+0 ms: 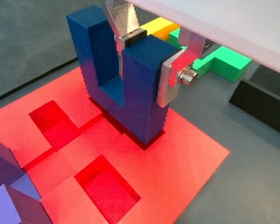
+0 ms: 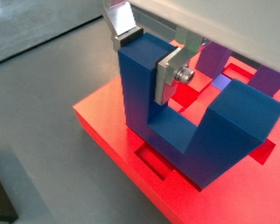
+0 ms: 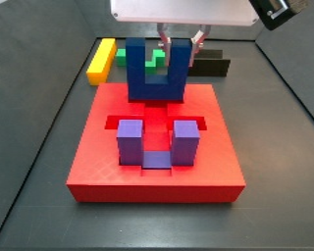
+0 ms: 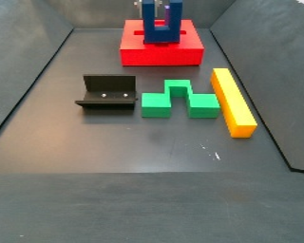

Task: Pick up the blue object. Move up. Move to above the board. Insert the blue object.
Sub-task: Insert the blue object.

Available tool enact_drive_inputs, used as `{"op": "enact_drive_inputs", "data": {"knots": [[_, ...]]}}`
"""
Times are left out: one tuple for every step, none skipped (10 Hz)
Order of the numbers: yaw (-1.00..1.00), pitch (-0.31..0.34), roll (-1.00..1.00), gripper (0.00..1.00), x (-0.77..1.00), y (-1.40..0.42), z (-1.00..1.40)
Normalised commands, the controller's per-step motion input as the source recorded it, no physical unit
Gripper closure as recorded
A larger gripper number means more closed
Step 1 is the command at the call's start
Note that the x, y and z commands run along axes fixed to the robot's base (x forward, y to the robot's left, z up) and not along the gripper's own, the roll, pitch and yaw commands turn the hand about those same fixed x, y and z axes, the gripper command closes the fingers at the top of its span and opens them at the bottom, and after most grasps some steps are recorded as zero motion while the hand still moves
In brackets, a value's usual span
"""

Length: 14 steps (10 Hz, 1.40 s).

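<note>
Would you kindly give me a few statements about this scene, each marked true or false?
1. The hand grips one prong of the blue object. True.
2. The blue object lies on the floor beside the green block. False: it is at the red board, base down on or just over it.
3. A purple U-shaped block sits on the board. True.
4. The yellow bar rests on the board. False: it lies on the floor, next to the green block.
5. The fixture stands off the board. True.
</note>
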Motion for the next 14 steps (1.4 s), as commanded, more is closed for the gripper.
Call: {"op": "enact_drive_inputs", "data": {"knots": [[-0.04, 0.026, 0.18, 1.00, 0.23, 0.00, -0.06], [-0.03, 0.007, 0.13, 1.00, 0.08, -0.02, -0.13], [-0.03, 0.000, 0.01, 1.00, 0.03, -0.02, -0.13], [-0.01, 0.000, 0.00, 1.00, 0.00, -0.01, -0.14], [-0.03, 0.000, -0.01, 1.00, 0.00, -0.01, -0.13], [-0.06, 0.000, -0.04, 1.00, 0.00, 0.00, -0.11], [-0.04, 0.000, -0.03, 1.00, 0.00, -0.01, -0.07], [0.00, 0.000, -0.04, 1.00, 0.00, -0.03, -0.04], [0.00, 0.000, -0.03, 1.00, 0.00, -0.04, -0.07], [-0.01, 0.000, -0.03, 1.00, -0.02, -0.02, -0.09], [-0.01, 0.000, 0.00, 1.00, -0.07, -0.07, -0.06], [0.00, 0.000, 0.00, 1.00, -0.04, -0.06, -0.06], [-0.02, 0.000, 0.00, 1.00, -0.07, -0.02, -0.07], [0.00, 0.000, 0.00, 1.00, -0.05, -0.03, -0.07]]}}
